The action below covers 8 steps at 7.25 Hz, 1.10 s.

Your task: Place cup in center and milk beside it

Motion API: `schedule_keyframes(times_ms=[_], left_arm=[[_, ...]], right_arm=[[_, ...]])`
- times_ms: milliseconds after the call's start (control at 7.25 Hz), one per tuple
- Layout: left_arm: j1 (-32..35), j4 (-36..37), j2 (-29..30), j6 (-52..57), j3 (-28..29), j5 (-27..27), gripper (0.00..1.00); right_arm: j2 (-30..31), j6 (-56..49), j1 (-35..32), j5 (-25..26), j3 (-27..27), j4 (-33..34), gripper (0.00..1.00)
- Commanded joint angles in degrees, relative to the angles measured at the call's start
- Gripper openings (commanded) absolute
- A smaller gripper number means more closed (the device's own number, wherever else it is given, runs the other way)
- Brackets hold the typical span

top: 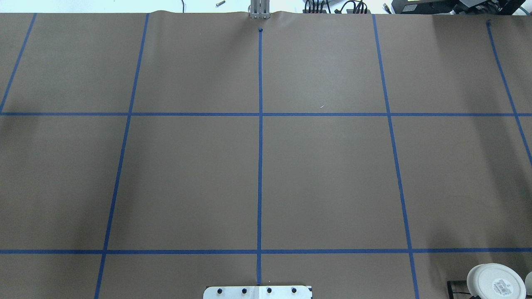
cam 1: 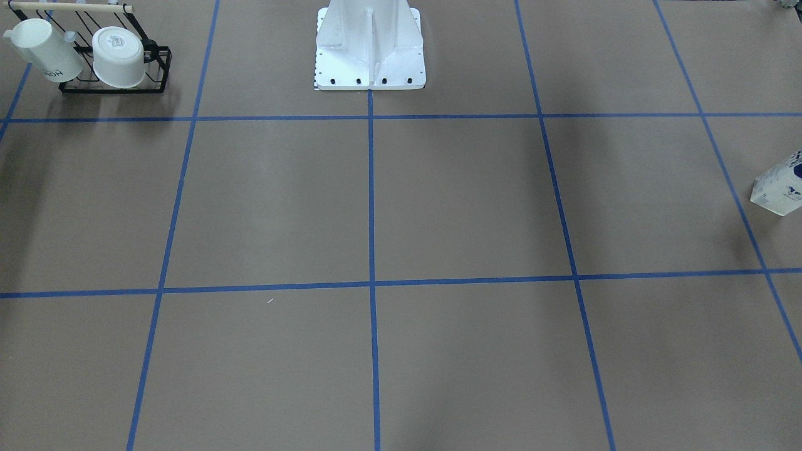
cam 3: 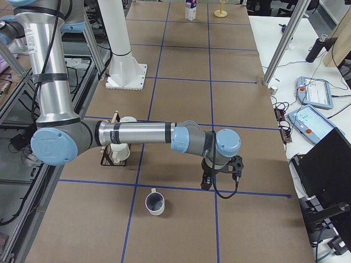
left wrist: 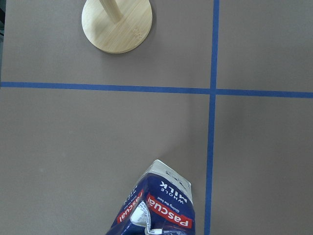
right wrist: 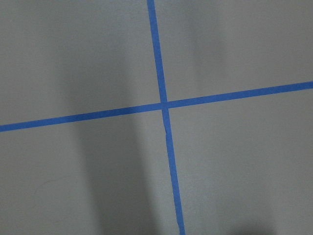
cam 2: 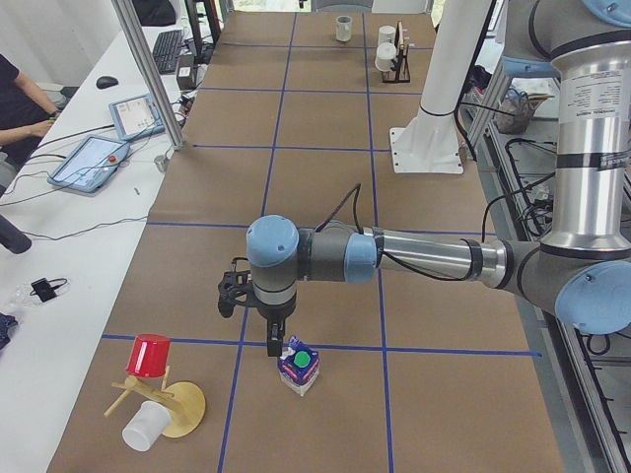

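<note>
The white "HOME" cup (cam 1: 44, 53) hangs tilted on a black wire rack (cam 1: 113, 88) at the table's corner on my right side. The blue-and-white milk carton (cam 2: 299, 367) stands at the far left end and also shows in the left wrist view (left wrist: 156, 205) and at the front view's edge (cam 1: 780, 188). The center crossing (cam 1: 371, 284) is bare. My left gripper (cam 2: 277, 345) hangs just above and beside the carton. My right gripper (cam 3: 208, 183) points down over a tape line. I cannot tell whether either is open or shut.
A handleless white cup (cam 1: 119, 57) sits on the same rack. A grey mug (cam 3: 155, 203) stands on the table near my right gripper. A wooden stand (cam 2: 182, 409) with a red cup (cam 2: 150, 355) and a white cup (cam 2: 146, 426) stands beside the milk. The white robot base (cam 1: 369, 56) is behind the middle.
</note>
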<state>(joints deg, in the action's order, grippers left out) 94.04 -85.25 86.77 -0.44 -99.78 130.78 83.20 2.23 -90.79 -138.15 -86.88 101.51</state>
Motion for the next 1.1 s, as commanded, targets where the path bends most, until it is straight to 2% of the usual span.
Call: schedule_keyframes(times_ms=[0, 966], left_arm=[[0.0, 0.0, -0.02, 0.0, 0.02, 0.0, 0.98], [0.0, -0.09, 0.42, 0.18, 0.29, 0.08, 0.98]], right_arm=[[0.64, 0.05, 0.0, 0.5, 0.05, -1.91, 1.0], [0.74, 0.23, 0.0, 0.69, -0.04, -1.93, 1.0]])
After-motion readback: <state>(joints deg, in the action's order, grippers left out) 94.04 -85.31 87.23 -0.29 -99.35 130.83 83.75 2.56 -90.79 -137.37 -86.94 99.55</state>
